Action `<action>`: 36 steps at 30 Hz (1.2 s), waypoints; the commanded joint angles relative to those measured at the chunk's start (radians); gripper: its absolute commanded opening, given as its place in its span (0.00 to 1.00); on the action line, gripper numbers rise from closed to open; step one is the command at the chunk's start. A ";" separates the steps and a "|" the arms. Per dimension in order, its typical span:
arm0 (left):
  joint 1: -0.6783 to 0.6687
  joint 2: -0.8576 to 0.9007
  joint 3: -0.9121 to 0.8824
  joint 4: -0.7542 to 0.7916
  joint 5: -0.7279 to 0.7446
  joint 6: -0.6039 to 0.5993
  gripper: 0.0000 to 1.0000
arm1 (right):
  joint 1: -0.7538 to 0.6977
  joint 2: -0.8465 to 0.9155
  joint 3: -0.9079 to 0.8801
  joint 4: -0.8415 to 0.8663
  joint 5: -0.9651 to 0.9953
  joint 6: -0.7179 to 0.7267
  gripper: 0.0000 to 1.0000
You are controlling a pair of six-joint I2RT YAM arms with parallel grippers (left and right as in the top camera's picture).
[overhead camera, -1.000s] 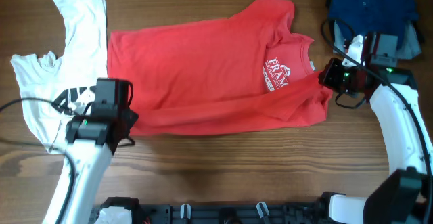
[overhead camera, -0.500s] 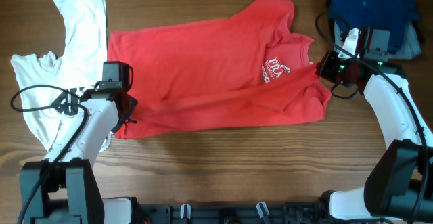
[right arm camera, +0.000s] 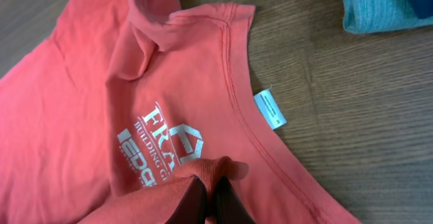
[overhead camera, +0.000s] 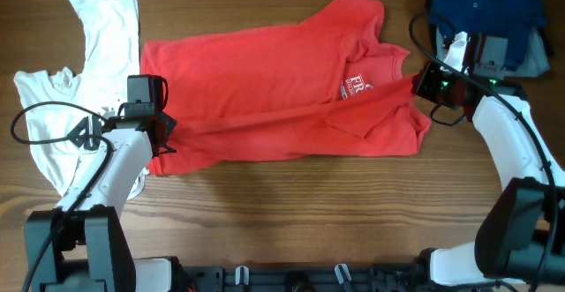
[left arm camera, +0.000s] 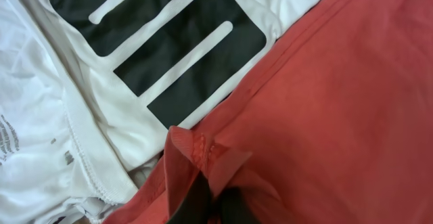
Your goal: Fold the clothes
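The red T-shirt [overhead camera: 282,89] lies spread across the middle of the wooden surface [overhead camera: 291,221], collar toward the right and hem toward the left. The left pincer [left arm camera: 210,198] is clamped tight on a bunched bit of the hem at the shirt's near left corner, with red cloth puckered up between its dark tips. The right pincer [right arm camera: 211,198] is closed just as tight on a pinch of red fabric beside the collar, right at the lower edge of the white lettering [right arm camera: 159,143]. Between the two grips a long ridge of red cloth runs across the shirt's front, and seen from above it covers the lower part of the lettering. A small white neck label [right arm camera: 269,109] sticks out from the inside of the collar.

The white T-shirt [overhead camera: 97,54] is sprawled loosely at the far left, its edge touching the red hem, and its black print [left arm camera: 183,48] lies just beside the left pincer. In the far right corner sits a dark blue garment [overhead camera: 485,5], with a lighter blue-grey garment [right arm camera: 379,7] next to it; it looks to be tucked partly under the dark one, though I can't be sure from here. Both are clear of the red shirt.
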 commanded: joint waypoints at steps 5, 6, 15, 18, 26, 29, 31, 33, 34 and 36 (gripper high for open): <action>0.009 0.006 -0.004 0.002 -0.032 0.013 0.04 | 0.058 0.093 0.021 0.087 0.002 -0.013 0.04; 0.009 0.006 -0.004 0.003 -0.033 0.013 0.04 | 0.066 0.103 0.021 0.102 0.002 -0.013 0.04; 0.009 0.006 -0.004 0.015 -0.045 0.013 0.04 | 0.084 0.150 0.021 0.174 0.018 -0.010 0.04; 0.009 0.006 -0.004 0.014 -0.047 0.013 0.30 | 0.084 0.153 0.021 0.176 0.037 -0.013 0.20; 0.009 -0.001 0.005 0.016 -0.062 0.072 1.00 | 0.084 0.131 0.058 0.118 -0.028 -0.012 0.88; 0.009 -0.034 0.042 -0.063 -0.050 0.086 1.00 | 0.084 0.090 0.103 0.020 -0.027 -0.012 0.92; 0.009 -0.061 0.060 -0.103 -0.029 0.089 1.00 | 0.084 0.063 0.122 -0.017 -0.027 -0.013 0.93; 0.009 -0.094 0.065 -0.126 0.008 0.105 1.00 | 0.084 0.041 0.128 -0.029 -0.028 -0.023 0.93; 0.009 -0.109 0.065 -0.129 0.045 0.139 1.00 | 0.084 0.035 0.128 -0.033 -0.028 -0.033 0.93; 0.009 -0.123 0.065 -0.129 0.092 0.176 1.00 | 0.084 0.034 0.128 -0.044 -0.027 -0.050 0.93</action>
